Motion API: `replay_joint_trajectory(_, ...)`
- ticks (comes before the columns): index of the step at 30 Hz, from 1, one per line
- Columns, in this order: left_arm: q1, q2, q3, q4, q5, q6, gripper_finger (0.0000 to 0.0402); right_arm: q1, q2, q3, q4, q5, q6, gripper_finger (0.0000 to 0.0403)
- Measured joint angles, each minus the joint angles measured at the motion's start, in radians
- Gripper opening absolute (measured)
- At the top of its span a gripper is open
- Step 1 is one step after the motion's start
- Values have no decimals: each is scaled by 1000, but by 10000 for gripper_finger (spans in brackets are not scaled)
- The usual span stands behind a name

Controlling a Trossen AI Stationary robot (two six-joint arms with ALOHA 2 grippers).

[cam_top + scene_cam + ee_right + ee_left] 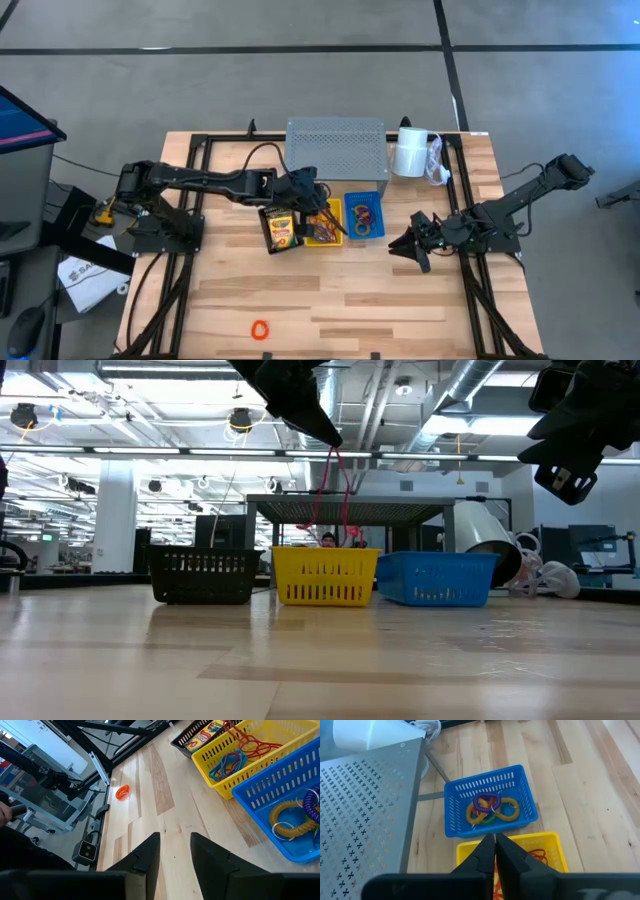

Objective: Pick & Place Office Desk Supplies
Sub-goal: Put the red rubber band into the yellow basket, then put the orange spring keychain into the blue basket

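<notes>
My left gripper (326, 213) hangs above the yellow basket (312, 236), shut on thin red rubber bands (338, 485). The bands' lower ends reach down into that basket, which also holds blue and green bands (227, 762). A crayon box (281, 228) lies in the black basket (203, 575). The blue basket (520, 777) holds coiled yellow, purple and green loops (490, 809). An orange loop (260, 329) lies flat on the table near the front edge. My right gripper (175, 842) is open and empty, raised above the table to the right of the blue basket. My left gripper pinches the red bands by their top end (334, 452) between the tips of its two shut fingers (487, 847), coming from above and slanting down. The bands hang below the fingers, drawn long and thin, and their lower parts are inside the yellow basket.
The grey perforated riser (335, 148) stands just behind the baskets, and a white roll (410, 152) lies at its right end. Bare wood lies between the baskets and the table's near edge. A black frame (190, 200) runs around the table's sides.
</notes>
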Motion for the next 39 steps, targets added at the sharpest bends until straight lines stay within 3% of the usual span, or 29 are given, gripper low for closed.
replay_joint_trajectory(8, 0, 0, 0, -17, 14, -31, 19, 0, 0, 0, 0, 0, 0, 106)
replay_joint_trajectory(12, 0, 0, 0, -17, 74, -34, 74, 0, 0, 0, 0, 0, 0, 106)
replay_joint_trajectory(17, 0, 0, 0, -17, 76, -44, 161, 0, 0, 0, 0, 0, 0, 106)
replay_joint_trajectory(20, 0, 0, 0, -22, 98, -116, 205, 0, 0, 0, 0, 0, 0, 106)
replay_joint_trajectory(23, 15, 0, 0, -52, 186, -214, 233, 0, 0, 0, 0, 0, 0, 106)
replay_joint_trajectory(31, 22, 0, 0, -76, 185, -257, 237, 0, 0, 0, 0, 0, 0, 106)
replay_joint_trajectory(39, -47, 0, 0, -59, 417, -288, 231, 0, 0, 0, 0, 0, 0, 106)
